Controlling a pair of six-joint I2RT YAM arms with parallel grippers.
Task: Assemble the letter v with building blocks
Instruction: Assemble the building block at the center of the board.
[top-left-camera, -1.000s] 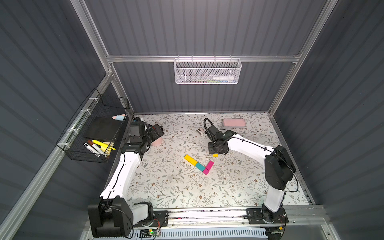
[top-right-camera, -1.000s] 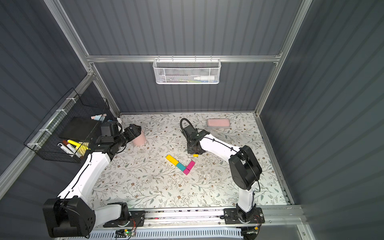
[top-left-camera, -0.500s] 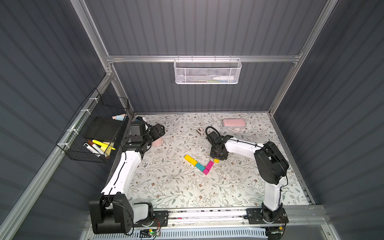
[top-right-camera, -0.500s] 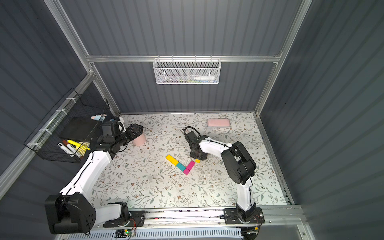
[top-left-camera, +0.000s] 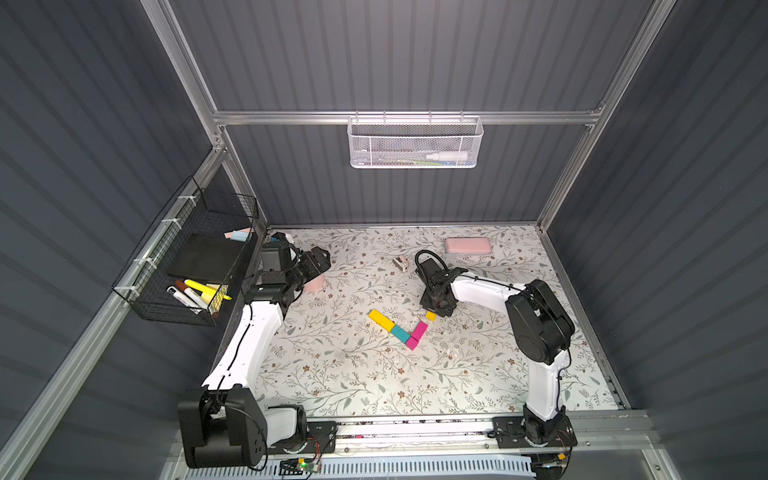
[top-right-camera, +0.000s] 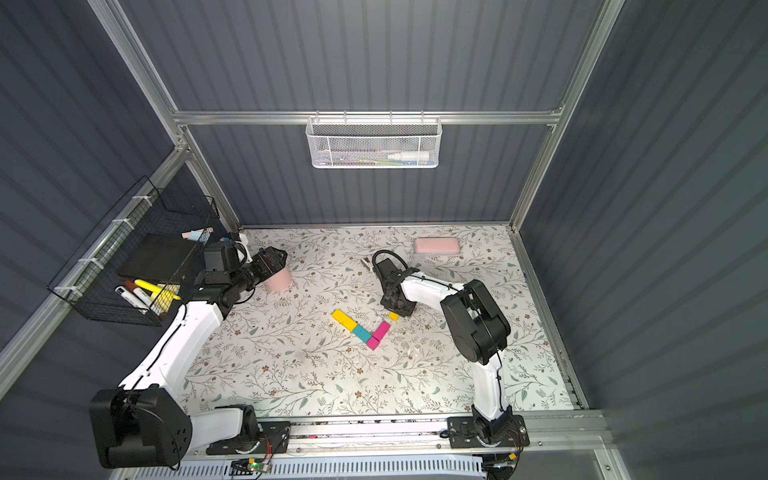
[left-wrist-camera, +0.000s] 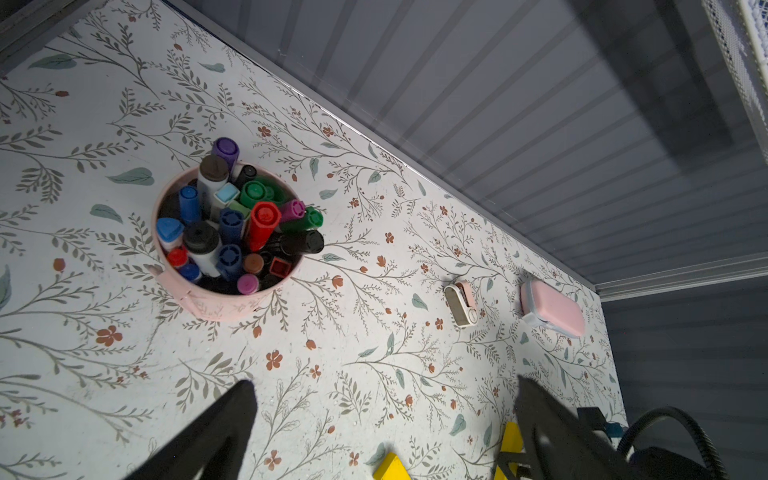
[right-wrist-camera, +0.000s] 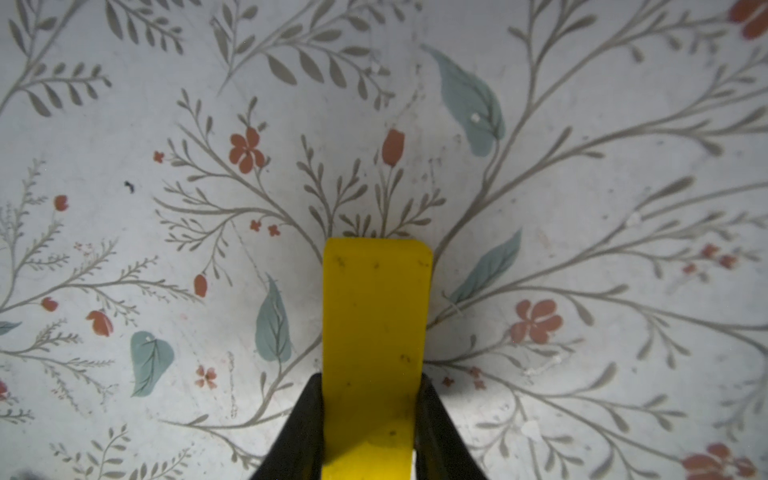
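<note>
In both top views a yellow brick (top-left-camera: 381, 319), a teal brick (top-left-camera: 400, 332) and a short magenta brick (top-left-camera: 412, 343) lie end to end in one slanted arm. A long magenta brick (top-left-camera: 419, 330) slants up from the corner to start the other arm. My right gripper (top-left-camera: 436, 305) is shut on a second yellow brick (right-wrist-camera: 376, 316), low over the mat. That brick's free end (top-right-camera: 393, 316) is just beyond the long magenta brick's (top-right-camera: 381, 330) upper end. My left gripper (left-wrist-camera: 384, 384) hangs open and empty at the back left, over the pen cup.
A pink cup of markers (top-left-camera: 314, 283) stands under the left gripper. A pale pink case (top-left-camera: 467, 246) and a small white dispenser (top-left-camera: 400, 262) lie at the back. A black wire basket (top-left-camera: 195, 266) hangs on the left wall, and a white mesh basket (top-left-camera: 415, 143) hangs on the back wall.
My right gripper has carried the yellow brick a little nearer the long magenta brick's upper end, and its elbow has swung inward. The left arm has barely moved.
</note>
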